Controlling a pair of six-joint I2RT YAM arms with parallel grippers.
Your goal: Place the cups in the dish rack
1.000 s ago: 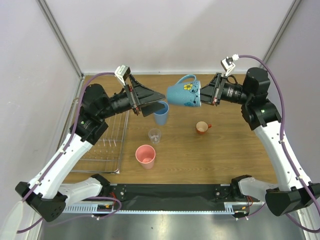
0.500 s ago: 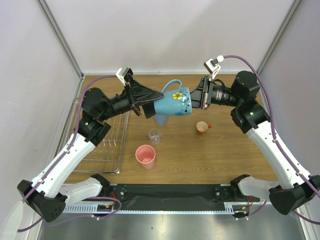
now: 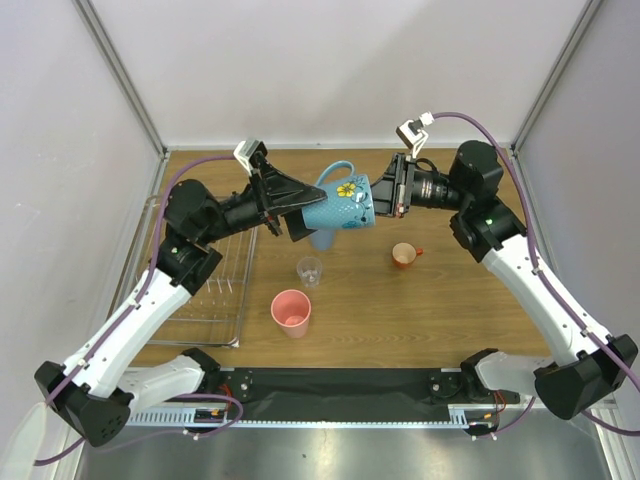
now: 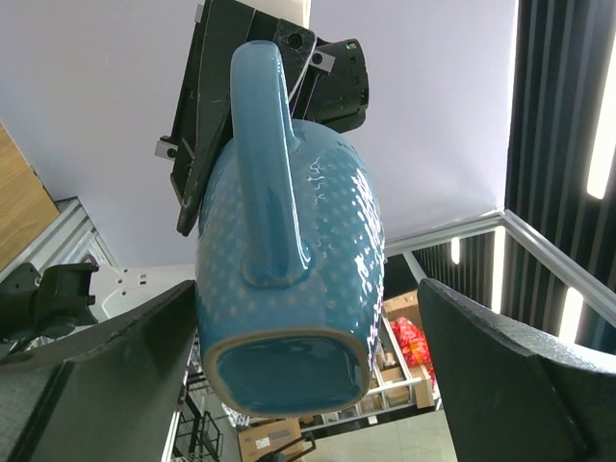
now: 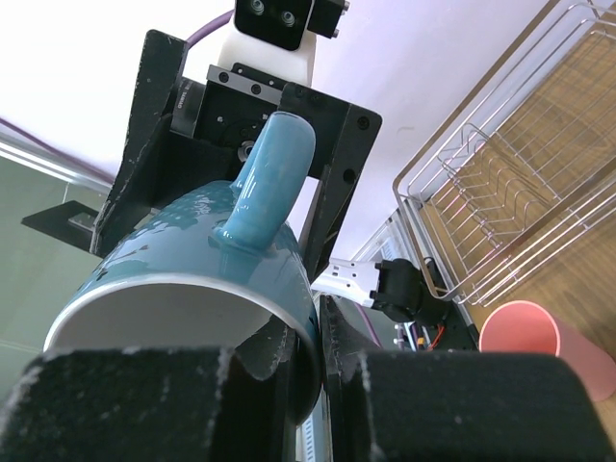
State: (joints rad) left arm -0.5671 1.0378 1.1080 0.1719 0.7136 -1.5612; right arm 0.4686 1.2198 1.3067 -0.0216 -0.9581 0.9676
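Observation:
A blue-grey mug point(image 3: 347, 200) with a yellow flower hangs on its side above the table. My right gripper point(image 3: 388, 190) is shut on its rim point(image 5: 289, 332), one finger inside the white interior and one outside. My left gripper point(image 3: 312, 212) is open, and the mug's base point(image 4: 289, 371) sits between its wide-apart fingers point(image 4: 505, 380) without touching them. The light-blue tumbler point(image 3: 321, 240) stands partly hidden under the mug. The clear glass point(image 3: 310, 271), pink tumbler point(image 3: 291, 312) and orange mug point(image 3: 404, 255) stand on the table. The dish rack point(image 3: 215, 300) lies at the left, under my left arm.
The wire rack point(image 5: 500, 183) and pink tumbler point(image 5: 539, 337) also show in the right wrist view. White walls close the table at the back and both sides. The arm bases sit along the near edge.
My right arm has carried the mug to the left, toward my left gripper. The mug's base now lies between the left gripper's open fingers. The cups on the table have not moved.

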